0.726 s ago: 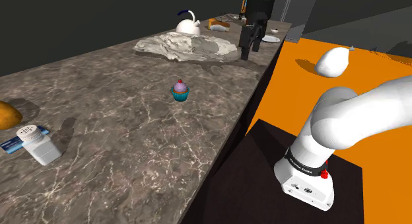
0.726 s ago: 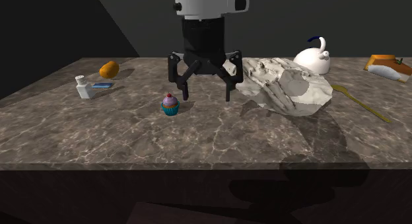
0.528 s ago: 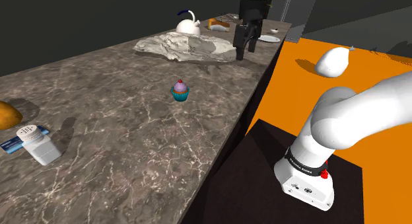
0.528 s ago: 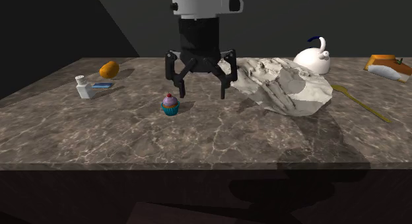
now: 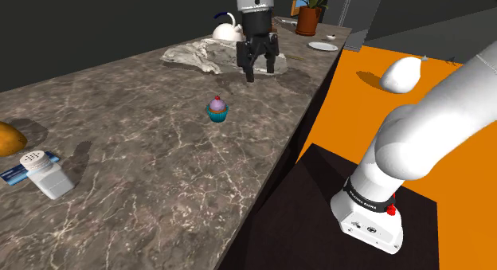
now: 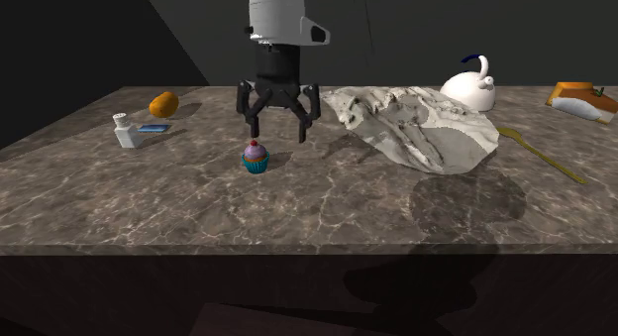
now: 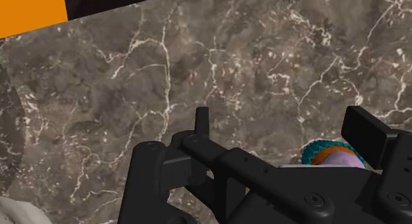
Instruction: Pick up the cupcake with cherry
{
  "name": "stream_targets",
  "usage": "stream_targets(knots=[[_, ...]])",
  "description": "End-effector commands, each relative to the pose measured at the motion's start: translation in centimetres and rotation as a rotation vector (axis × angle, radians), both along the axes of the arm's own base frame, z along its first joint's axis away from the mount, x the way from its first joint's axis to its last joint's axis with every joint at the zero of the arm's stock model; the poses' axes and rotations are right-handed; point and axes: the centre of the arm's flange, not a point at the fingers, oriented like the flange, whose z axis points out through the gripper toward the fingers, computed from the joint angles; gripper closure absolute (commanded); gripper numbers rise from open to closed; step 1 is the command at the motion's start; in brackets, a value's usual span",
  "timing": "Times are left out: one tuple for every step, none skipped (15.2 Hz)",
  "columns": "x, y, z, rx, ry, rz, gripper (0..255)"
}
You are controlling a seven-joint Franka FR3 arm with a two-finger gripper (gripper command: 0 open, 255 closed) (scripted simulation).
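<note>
The cupcake has a teal wrapper, purple frosting and a red cherry, and stands upright on the dark marble counter. In the second exterior view the cupcake sits just below my gripper, under the finger towards that view's left. My gripper hangs open above the counter, past the cupcake towards the crumpled cloth. In the wrist view the cupcake peeks out close to one finger of the gripper, partly hidden by the black hand. Nothing is between the fingers.
A crumpled pale cloth lies behind the gripper, with a white kettle, a potted plant and a plate beyond. A white shaker and an orange fruit sit near the counter's other end. A spoon lies far right.
My gripper has swung from the counter's edge on my side inwards over the counter, towards the cupcake, turning about its axis. It stays open. The cupcake has not moved.
</note>
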Motion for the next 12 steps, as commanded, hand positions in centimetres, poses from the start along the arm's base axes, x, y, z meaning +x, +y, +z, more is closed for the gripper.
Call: stream_targets(knots=[[2.7,1.4,-1.2,0.008,0.047,-0.027,0],[3.9,2.1,-1.8,0.012,0.069,-0.04,0],[5.2,2.7,-2.5,0.016,0.092,-0.053,0],[6.5,3.3,-3.2,0.02,0.114,-0.065,0],[7.7,3.9,-3.9,0.024,0.136,-0.078,0],[8.9,4.5,-4.6,0.028,0.159,-0.091,0],[10.2,5.1,-5.4,0.032,0.181,-0.104,0],[11.4,5.7,-6.1,0.036,0.203,-0.116,0],[12.6,6.2,-6.9,0.04,0.226,-0.129,0],[13.8,6.8,-7.8,0.044,0.248,-0.142,0],[14.3,7.0,-8.1,0.046,0.258,-0.148,0],[14.3,7.0,-8.7,0.046,0.258,-0.148,0]])
